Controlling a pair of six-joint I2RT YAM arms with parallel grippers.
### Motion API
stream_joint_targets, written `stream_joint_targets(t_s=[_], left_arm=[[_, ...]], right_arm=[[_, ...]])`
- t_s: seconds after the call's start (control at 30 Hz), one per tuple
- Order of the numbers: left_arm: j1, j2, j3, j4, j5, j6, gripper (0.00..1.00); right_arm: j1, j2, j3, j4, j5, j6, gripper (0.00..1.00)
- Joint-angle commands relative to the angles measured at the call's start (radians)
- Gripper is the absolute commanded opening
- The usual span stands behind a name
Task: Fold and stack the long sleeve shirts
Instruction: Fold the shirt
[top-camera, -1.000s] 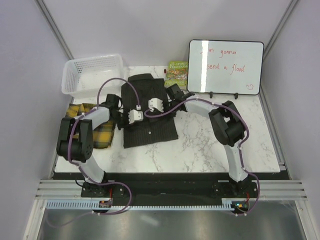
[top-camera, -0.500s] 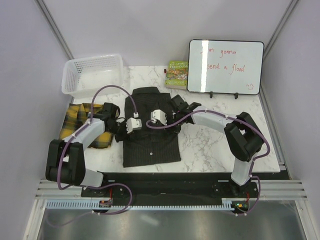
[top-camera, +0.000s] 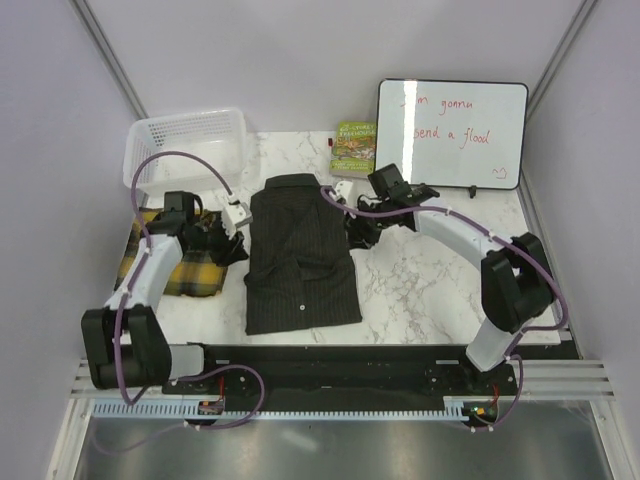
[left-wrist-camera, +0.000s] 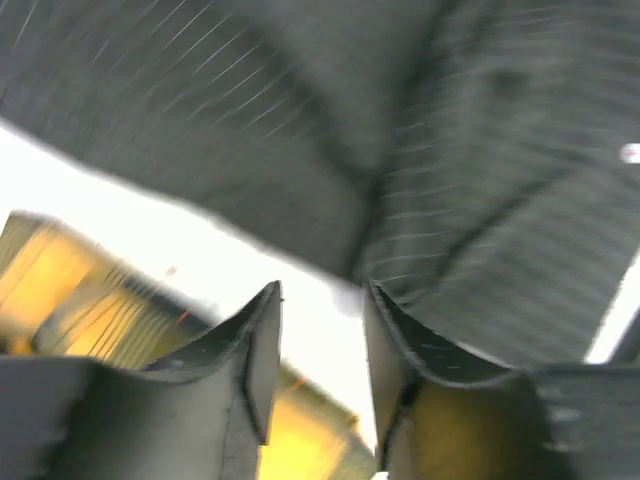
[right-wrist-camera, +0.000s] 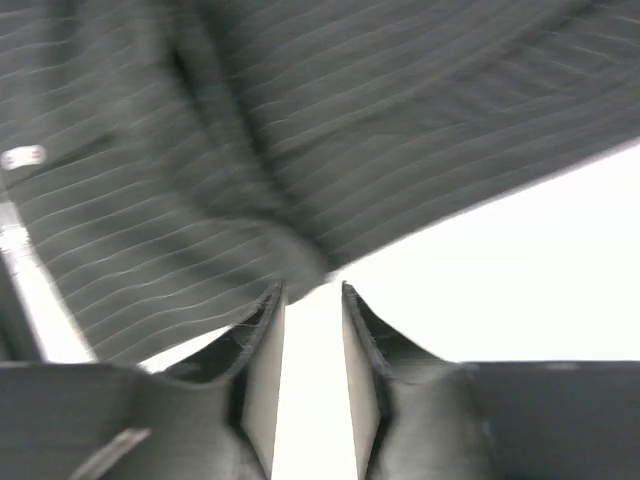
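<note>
Pinstripe shirt (top-camera: 300, 255) folded flat, middle of table (top-camera: 440, 290), hem at near edge. Plaid shirt (top-camera: 190, 272) at left edge. Left gripper (left-wrist-camera: 322, 292) parted, empty, beside pinstripe shirt's left side; right gripper (right-wrist-camera: 312, 292) parted, empty, at its right side

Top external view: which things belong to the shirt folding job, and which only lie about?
Job: dark pinstriped button-up cloth shirt; yellow-and-black plaid flannel shirt.
Lying about: white plastic mesh basket; small green book; white rectangular whiteboard with red writing.
</note>
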Motion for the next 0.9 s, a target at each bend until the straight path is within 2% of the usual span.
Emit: stream_joint_targets(t_s=[0.0, 0.1, 0.27, 0.43, 0.57, 0.77, 0.87], left_arm=[[-0.136, -0.142, -0.110, -0.109, 0.096, 0.084, 0.41], [-0.227, -0.162, -0.190, -0.107, 0.005, 0.119, 0.35], [-0.244, -0.076, -0.200, -0.072, -0.085, 0.115, 0.29], [-0.241, 0.017, -0.181, 0.043, -0.167, 0.084, 0.29], [-0.185, 0.079, -0.108, 0.136, -0.144, -0.034, 0.30], [-0.171, 0.146, -0.059, 0.284, -0.216, -0.137, 0.35], [-0.171, 0.198, -0.026, 0.301, -0.263, -0.173, 0.38]], right_arm=[[0.111, -0.117, -0.109, -0.024, -0.169, 0.078, 0.26], [0.180, -0.101, -0.164, 0.011, -0.155, 0.095, 0.23], [0.196, 0.036, -0.139, 0.097, -0.099, 0.092, 0.20], [0.191, 0.142, -0.056, 0.159, -0.027, 0.085, 0.19], [0.162, 0.202, -0.002, 0.206, 0.003, 0.148, 0.19], [0.127, 0.244, 0.059, 0.266, 0.032, 0.248, 0.23], [0.121, 0.264, 0.084, 0.268, 0.053, 0.269, 0.27]])
